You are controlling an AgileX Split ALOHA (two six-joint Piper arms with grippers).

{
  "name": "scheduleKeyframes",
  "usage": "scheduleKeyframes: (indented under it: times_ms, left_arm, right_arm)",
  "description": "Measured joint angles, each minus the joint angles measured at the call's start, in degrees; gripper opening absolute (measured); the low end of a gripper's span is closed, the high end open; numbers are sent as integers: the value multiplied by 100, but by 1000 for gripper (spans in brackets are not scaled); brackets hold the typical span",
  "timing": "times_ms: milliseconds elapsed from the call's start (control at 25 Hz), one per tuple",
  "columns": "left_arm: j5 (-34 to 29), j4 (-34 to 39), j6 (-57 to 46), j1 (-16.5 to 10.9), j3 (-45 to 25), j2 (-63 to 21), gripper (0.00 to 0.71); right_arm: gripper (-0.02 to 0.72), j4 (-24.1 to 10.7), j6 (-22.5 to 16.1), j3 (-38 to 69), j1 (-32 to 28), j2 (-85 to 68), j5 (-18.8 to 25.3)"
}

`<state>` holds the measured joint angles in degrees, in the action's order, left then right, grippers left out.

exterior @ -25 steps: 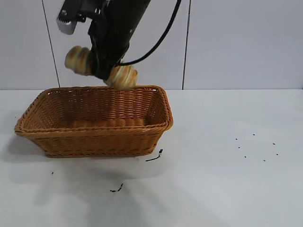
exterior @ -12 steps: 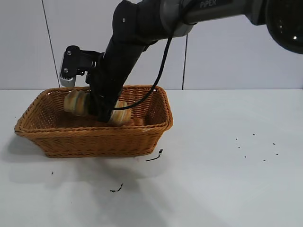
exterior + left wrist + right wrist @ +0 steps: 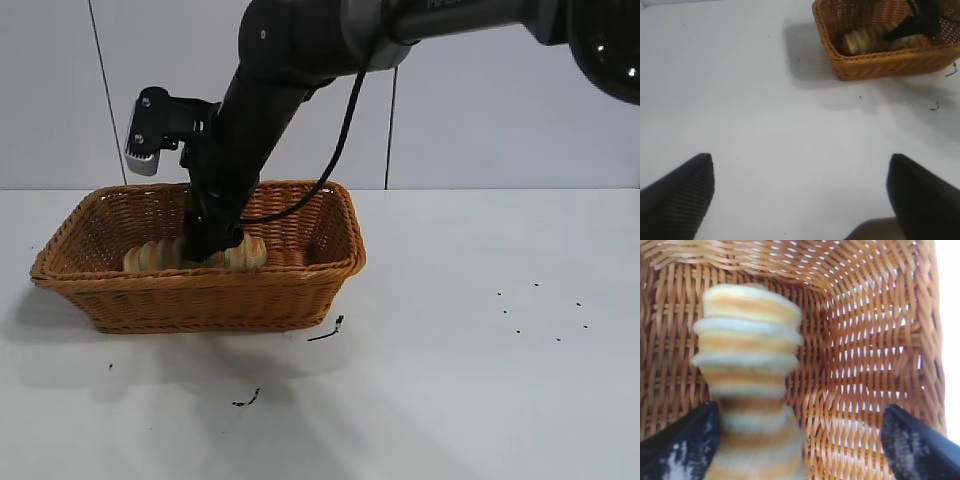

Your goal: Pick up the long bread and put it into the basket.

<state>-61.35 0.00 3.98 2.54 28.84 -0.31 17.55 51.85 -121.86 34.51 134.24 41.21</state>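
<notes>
the long bread (image 3: 190,254) lies on the floor of the basket (image 3: 300,290), between the spread fingers (image 3: 680,450) of the right gripper (image 3: 210,243), nearer one finger than the other. the basket sits toward the tabletop's (image 3: 480,380) left edge, holding only this loaf. the loaf is tan with orange-brown crosswise stripes. the left gripper (image 3: 800,200) hovers over bare tabletop, well apart from the basket, fingers spread wide.
</notes>
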Motion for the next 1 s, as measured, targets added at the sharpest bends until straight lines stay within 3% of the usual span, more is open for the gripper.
scheduleKeyframes:
  times_ms: [160, 280, 440, 560, 760, 1000]
  left_arm:
    - [0, 0, 0, 0, 0, 0, 696]
    - [0, 0, 0, 0, 0, 0, 696]
    - [0, 0, 0, 0, 0, 0, 696]
    - [0, 0, 0, 0, 0, 0, 696]
    - [0, 0, 0, 0, 0, 0, 696]
    - [0, 0, 0, 0, 0, 0, 696]
  right_arm:
    - [621, 208, -1988, -11, -218, -375, 101]
    - [621, 62, -3039, -17, -412, -578, 352]
    - [621, -381, -4207, -17, -724, -678, 886]
    - [621, -758, -4725, -17, -1072, -699, 1252]
    - [621, -1403, -5023, -17, -1721, -699, 1765]
    - [621, -1601, -5185, -17, -2689, -699, 1985]
